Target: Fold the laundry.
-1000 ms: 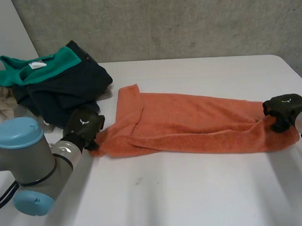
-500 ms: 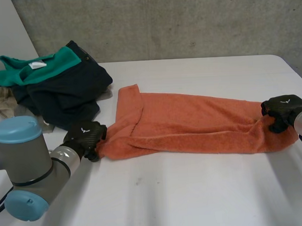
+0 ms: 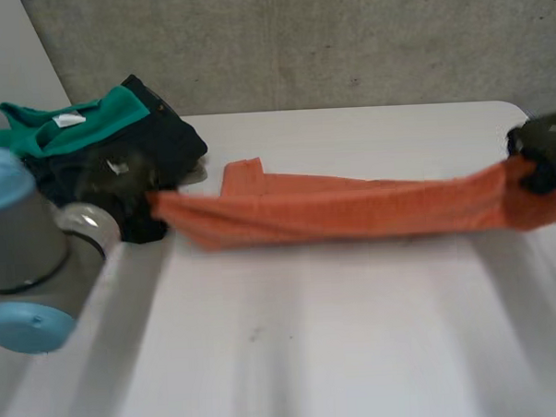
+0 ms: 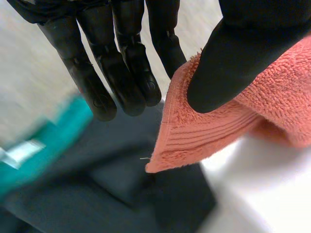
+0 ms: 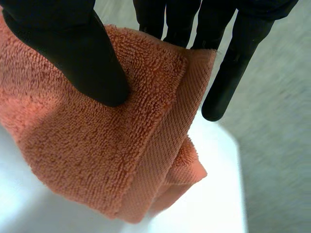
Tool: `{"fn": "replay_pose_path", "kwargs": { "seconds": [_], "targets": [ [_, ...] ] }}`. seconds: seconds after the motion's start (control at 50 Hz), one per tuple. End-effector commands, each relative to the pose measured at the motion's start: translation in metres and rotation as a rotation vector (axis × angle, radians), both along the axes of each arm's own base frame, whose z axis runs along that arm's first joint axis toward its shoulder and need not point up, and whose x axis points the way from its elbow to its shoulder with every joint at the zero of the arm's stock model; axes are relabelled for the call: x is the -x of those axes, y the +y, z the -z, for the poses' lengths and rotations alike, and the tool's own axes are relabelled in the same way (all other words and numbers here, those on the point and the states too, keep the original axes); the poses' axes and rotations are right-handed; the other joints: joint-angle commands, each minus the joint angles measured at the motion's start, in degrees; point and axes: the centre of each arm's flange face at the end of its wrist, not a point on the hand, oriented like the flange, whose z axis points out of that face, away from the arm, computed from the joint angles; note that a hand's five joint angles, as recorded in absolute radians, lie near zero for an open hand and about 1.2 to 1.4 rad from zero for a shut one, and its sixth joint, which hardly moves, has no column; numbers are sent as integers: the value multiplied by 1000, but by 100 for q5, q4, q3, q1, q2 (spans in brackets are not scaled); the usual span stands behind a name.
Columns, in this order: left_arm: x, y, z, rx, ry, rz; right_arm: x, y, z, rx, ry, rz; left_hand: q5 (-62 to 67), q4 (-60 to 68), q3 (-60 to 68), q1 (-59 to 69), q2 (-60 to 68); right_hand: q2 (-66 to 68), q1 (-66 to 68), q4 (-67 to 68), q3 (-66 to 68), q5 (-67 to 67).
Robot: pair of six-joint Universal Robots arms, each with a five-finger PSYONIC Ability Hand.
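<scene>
Soft, even light comes from above onto the white worktop [image 3: 358,353], which is bright from edge to edge and close to washed out in the right wrist view. The orange towel [image 3: 352,210] throws only a faint, soft-edged shadow along its near side. The concrete wall [image 3: 298,41] behind is a dimmer grey. The dark clothes [image 3: 173,139] at the worktop's far left corner swallow the light.
</scene>
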Motion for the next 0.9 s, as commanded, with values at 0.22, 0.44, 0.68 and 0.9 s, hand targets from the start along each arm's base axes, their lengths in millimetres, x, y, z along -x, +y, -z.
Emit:
{"fn": "replay_pose_path", "kwargs": {
  "seconds": [0.22,0.44,0.68,0.9],
  "targets": [
    [-19,73,-157,418,119,55,18,62,-133,283,174,20,1399,1142,1174,1316,1153,1259,1632,1139,1185,1394],
    [6,18,-56,130,-47,81,16,33,-47,-5,191,-76,1399,1142,1174,1316,1153,1259,1632,1139,1185,1394],
    [55,-73,-124,554,36,-21,-15,-54,-65,360,-12,42,1399,1142,1174,1316,1153,1259,1632,1139,1185,1394],
    [52,-68,-184,851,249,-48,-18,-52,-134,907,-308,56,1399,1142,1174,1316,1153,1259,1632,1139,1185,1394]
  ]
}}
